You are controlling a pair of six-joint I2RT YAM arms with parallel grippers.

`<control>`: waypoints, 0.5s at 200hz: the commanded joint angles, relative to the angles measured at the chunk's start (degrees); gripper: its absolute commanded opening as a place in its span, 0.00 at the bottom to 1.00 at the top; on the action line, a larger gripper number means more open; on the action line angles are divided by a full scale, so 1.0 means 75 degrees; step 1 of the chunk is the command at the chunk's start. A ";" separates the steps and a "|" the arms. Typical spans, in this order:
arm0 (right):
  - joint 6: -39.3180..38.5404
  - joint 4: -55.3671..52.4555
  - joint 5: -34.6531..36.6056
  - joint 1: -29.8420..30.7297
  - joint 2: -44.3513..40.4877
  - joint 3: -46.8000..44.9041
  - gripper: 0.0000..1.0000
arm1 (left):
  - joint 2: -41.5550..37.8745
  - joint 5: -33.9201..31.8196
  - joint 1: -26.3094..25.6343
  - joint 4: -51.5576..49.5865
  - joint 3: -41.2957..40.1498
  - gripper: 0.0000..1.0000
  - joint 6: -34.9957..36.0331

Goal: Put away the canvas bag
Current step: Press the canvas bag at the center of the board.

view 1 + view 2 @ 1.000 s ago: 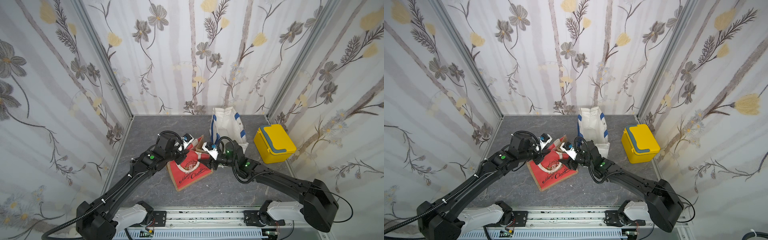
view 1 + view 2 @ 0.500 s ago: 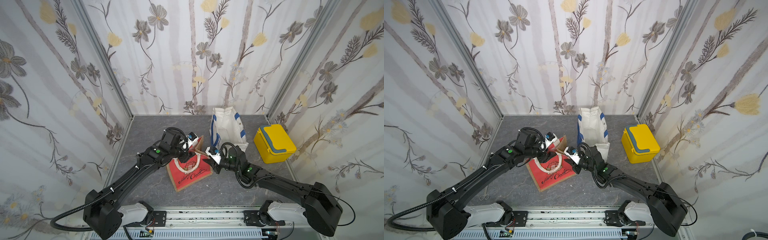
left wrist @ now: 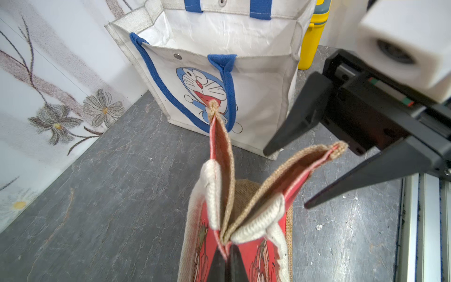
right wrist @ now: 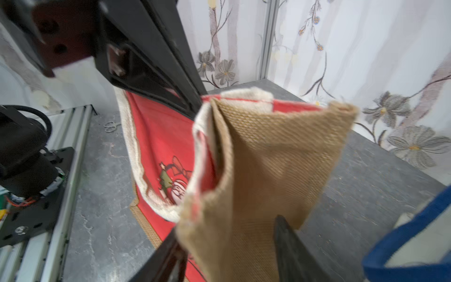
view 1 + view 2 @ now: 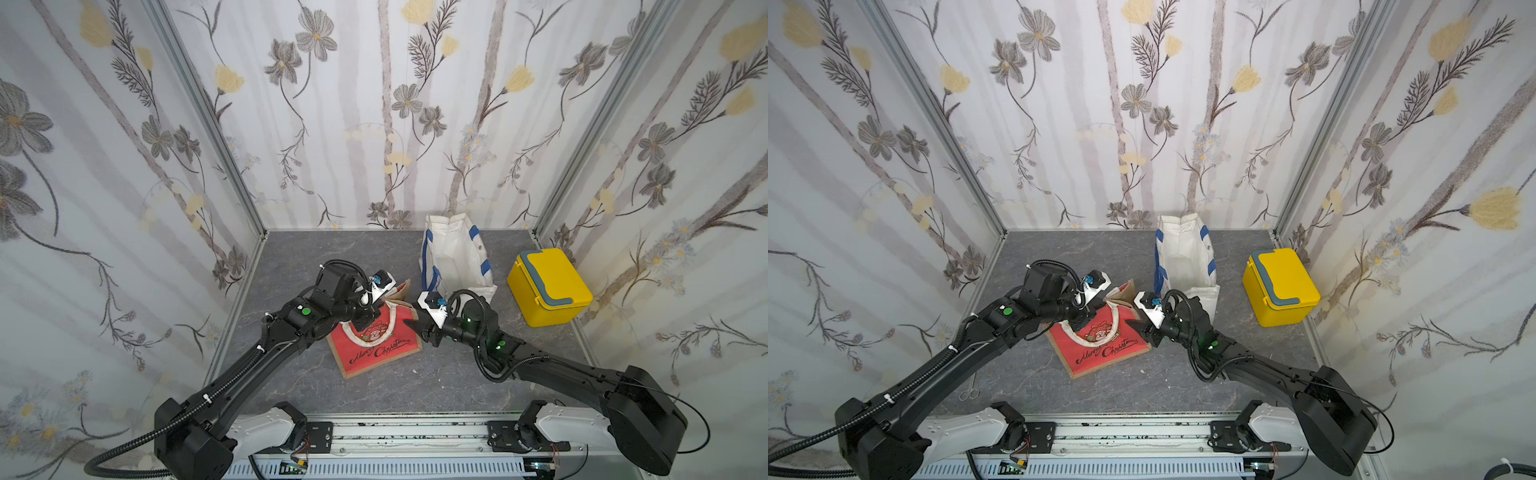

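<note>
The canvas bag [image 5: 374, 349] is red with a Christmas print, a jute lining and white rope handles. It lies on the grey floor with its mouth end raised in both top views [image 5: 1100, 353]. My left gripper [image 3: 227, 258] is shut on the red rim of that mouth [image 5: 370, 318], and two jute flaps [image 3: 268, 185] stand up from it. My right gripper [image 4: 227, 239] is open at the bag's right side [image 5: 413, 328]. One jute flap [image 4: 268, 151] hangs between its spread fingers, and the fingers do not pinch it.
A white tote [image 5: 453, 257] with blue handles and a cartoon print [image 3: 205, 85] stands open just behind the bag. A yellow lidded box [image 5: 548, 291] sits at the right. Small scissors [image 5: 969, 390] lie at the front left. Patterned walls enclose three sides, and a metal rail [image 5: 407, 432] runs along the front.
My left arm has shifted toward the middle and its jaws have closed on the bag's rim. The right gripper has barely moved at the bag's right edge.
</note>
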 commanded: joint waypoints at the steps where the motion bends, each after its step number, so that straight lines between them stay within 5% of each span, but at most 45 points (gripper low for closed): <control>1: -0.0580 0.0988 0.0120 -0.0025 -0.0186 -0.0230 0.69 | -0.0057 0.0229 0.0018 -0.0244 0.0003 0.00 0.0631; 22: -0.0791 0.0775 -0.0028 -0.0050 0.0004 0.0123 0.80 | 0.0134 0.0334 0.0018 -0.0698 0.0165 0.00 0.0740; 71: -0.1153 0.1009 -0.0578 -0.0169 0.0845 0.0711 0.88 | 0.0119 0.0659 0.0071 -0.0700 0.0026 0.00 0.0839; 81: -0.1133 0.0868 -0.0739 -0.0276 0.0943 0.0879 1.00 | 0.0172 0.0681 0.0070 -0.0757 0.0040 0.00 0.0825; 100: -0.1148 0.0369 -0.1424 -0.0652 0.1183 0.1336 1.00 | 0.0174 0.0697 0.0068 -0.0754 0.0029 0.00 0.0817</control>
